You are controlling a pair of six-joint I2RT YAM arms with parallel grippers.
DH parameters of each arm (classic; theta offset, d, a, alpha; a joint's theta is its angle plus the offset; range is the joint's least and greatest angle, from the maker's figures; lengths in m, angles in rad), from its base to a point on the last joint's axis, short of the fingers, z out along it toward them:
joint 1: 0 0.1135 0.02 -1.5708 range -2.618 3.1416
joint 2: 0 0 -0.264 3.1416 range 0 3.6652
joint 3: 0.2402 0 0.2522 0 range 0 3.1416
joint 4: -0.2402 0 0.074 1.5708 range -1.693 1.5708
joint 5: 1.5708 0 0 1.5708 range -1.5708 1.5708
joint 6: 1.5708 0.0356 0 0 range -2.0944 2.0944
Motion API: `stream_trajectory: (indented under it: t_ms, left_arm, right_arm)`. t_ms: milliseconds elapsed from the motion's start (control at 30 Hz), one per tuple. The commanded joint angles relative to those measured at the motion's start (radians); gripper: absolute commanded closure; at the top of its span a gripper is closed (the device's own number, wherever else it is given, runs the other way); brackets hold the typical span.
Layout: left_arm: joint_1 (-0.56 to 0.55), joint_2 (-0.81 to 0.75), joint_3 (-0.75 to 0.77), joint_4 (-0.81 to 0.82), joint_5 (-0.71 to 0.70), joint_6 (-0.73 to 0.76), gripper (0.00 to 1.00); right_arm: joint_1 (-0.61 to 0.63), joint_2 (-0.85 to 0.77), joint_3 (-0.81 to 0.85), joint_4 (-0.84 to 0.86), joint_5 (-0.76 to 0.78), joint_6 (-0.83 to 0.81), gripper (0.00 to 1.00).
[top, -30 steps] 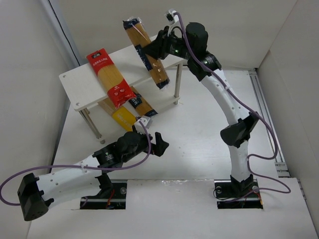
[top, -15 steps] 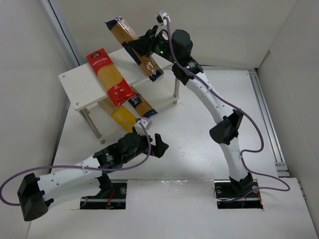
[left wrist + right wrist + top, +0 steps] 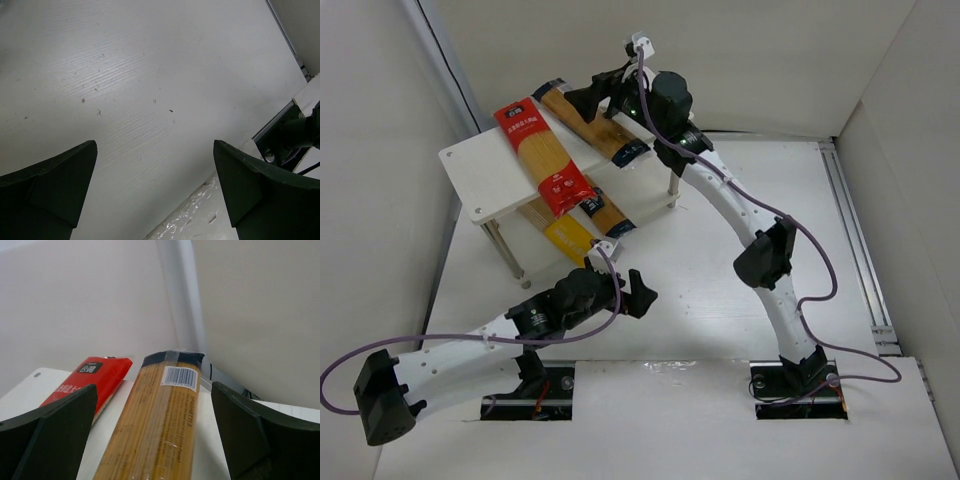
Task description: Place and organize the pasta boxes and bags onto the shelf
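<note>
On the white shelf [image 3: 470,170] lie a red-ended clear bag [image 3: 542,155] and an orange-brown pack with dark ends [image 3: 618,140], side by side and slanted. My right gripper [image 3: 588,100] hovers open over the far half of the orange-brown pack. In the right wrist view the pack [image 3: 165,410] lies flat between the spread jaws of that gripper [image 3: 154,390], with the red bag [image 3: 87,377] to its left. Under the shelf, on the table, rest a yellow pack [image 3: 568,237] and a golden-brown pack with a dark label [image 3: 605,213]. My left gripper [image 3: 638,290] stays open and empty over the table [image 3: 155,150].
Thin silver legs [image 3: 674,180] hold the shelf up. White walls close in the table at the left, back and right. A metal rail [image 3: 855,240] runs along the right side. The arm bases [image 3: 790,385] sit at the near edge.
My right arm swung left and down with the orange-brown pack, laid it on the shelf beside the red bag, and opened its jaws. The left arm has not moved.
</note>
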Motion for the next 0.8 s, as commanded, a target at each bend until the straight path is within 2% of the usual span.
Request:
stream_trajectory:
  t_ms: [0, 233, 367, 500, 567, 600, 633, 733, 767]
  left_arm:
    - [-0.006, -0.03, -0.004, 0.024, 0.006, -0.015, 0.0]
    - [-0.006, -0.051, 0.016, -0.023, -0.007, -0.015, 0.0]
    - [-0.006, -0.061, 0.03, -0.052, -0.039, -0.015, 0.0]
    - [-0.006, -0.043, 0.066, -0.079, -0.065, -0.015, 0.0]
    - [-0.006, -0.015, 0.082, -0.079, -0.088, -0.026, 0.0]
    - [-0.006, -0.005, 0.092, -0.088, -0.099, -0.026, 0.0]
    - [-0.006, 0.021, 0.105, -0.1, -0.099, -0.026, 0.0]
    - [-0.015, 0.057, 0.14, -0.109, -0.166, -0.053, 0.0]
    - [-0.016, 0.078, 0.151, -0.096, -0.189, -0.054, 0.0]
  right_arm:
    - [0.005, -0.058, -0.013, 0.071, 0.025, -0.053, 0.0]
    - [0.005, -0.263, -0.18, 0.071, 0.067, -0.13, 0.0]
    - [-0.081, -0.434, -0.359, 0.062, 0.091, -0.149, 0.0]
    - [-0.159, -0.647, -0.618, 0.016, 0.169, -0.188, 0.0]
    - [-0.179, -0.795, -0.804, -0.063, 0.24, -0.237, 0.0]
    - [-0.192, -0.848, -0.867, -0.101, 0.336, -0.238, 0.0]
    - [-0.192, -0.948, -0.994, -0.144, 0.394, -0.238, 0.0]
    - [-0.181, -1.102, -1.201, -0.272, 0.565, -0.238, 0.0]
    - [-0.163, -1.206, -1.346, -0.31, 0.602, -0.21, 0.0]
